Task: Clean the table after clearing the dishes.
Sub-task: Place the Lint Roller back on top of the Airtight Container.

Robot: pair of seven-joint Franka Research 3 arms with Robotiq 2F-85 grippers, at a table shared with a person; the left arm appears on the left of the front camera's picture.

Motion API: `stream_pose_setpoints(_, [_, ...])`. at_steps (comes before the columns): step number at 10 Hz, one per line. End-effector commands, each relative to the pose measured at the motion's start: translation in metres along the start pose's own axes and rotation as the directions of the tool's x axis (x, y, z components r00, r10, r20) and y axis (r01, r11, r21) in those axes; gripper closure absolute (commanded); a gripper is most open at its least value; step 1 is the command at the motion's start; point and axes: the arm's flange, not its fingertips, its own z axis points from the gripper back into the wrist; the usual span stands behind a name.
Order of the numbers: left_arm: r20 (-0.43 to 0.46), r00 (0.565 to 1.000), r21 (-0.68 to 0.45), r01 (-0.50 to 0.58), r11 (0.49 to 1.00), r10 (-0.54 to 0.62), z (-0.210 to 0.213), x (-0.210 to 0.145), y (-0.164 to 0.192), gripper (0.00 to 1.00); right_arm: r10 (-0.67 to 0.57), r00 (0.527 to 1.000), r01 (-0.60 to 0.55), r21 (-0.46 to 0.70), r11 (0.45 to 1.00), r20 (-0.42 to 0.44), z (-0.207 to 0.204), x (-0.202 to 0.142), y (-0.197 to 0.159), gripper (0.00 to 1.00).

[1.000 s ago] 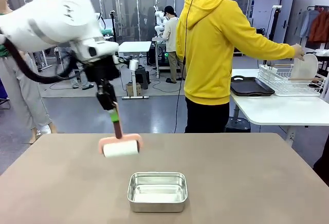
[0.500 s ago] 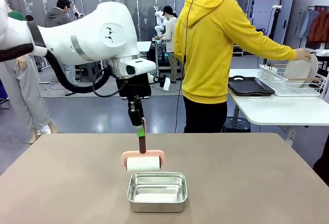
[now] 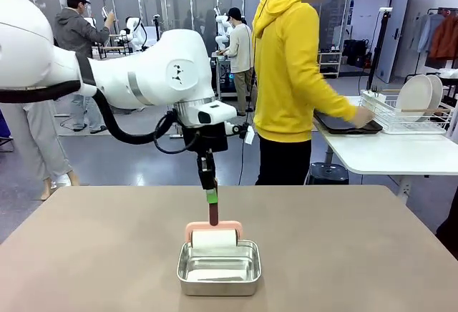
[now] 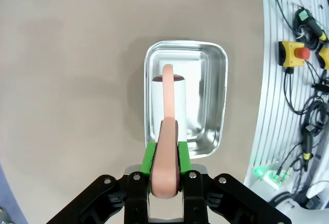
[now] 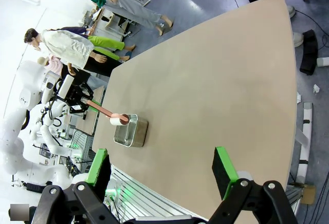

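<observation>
Within the last second the left gripper, closed on the handle of the pink lint roller with its white roll, has carried it across the taupe-brown table to just over the shiny steel pan, so the wiping seems finished, while the right gripper waits open.

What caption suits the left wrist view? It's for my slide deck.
Left pincer, shut on the lint roller, holds its white roll over the steel pan on the table.
</observation>
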Motion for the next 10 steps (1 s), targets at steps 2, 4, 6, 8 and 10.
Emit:
stream_pose_setpoints(2, [-0.022, 1.000, -0.007, -0.020, 1.000, 0.020, -0.013, 0.017, 0.001, 0.79, 0.014, 1.000, -0.014, 0.008, 1.000, 0.010, 0.000, -0.001, 0.001, 0.00])
stream_pose_setpoints(4, [-0.006, 1.000, -0.016, -0.027, 1.000, 0.027, -0.027, 0.014, 0.010, 0.79, 0.014, 1.000, -0.014, 0.008, 1.000, 0.010, 0.000, -0.001, 0.001, 0.00])
stream_pose_setpoints(6, [-0.008, 1.000, -0.012, -0.007, 1.000, 0.007, -0.041, 0.001, 0.023, 0.79, 0.014, 1.000, -0.014, 0.008, 1.000, 0.010, 0.000, -0.001, 0.001, 0.00])
stream_pose_setpoints(8, [-0.024, 0.999, 0.004, -0.026, 1.000, 0.026, -0.047, -0.005, 0.031, 0.79, 0.014, 1.000, -0.014, 0.008, 1.000, 0.010, 0.000, -0.001, 0.001, 0.00])
stream_pose_setpoints(10, [-0.063, 0.997, 0.015, -0.034, 0.999, 0.035, -0.049, -0.008, 0.032, 0.57, 0.014, 1.000, -0.014, 0.008, 1.000, 0.010, 0.000, -0.001, 0.001, 0.00])
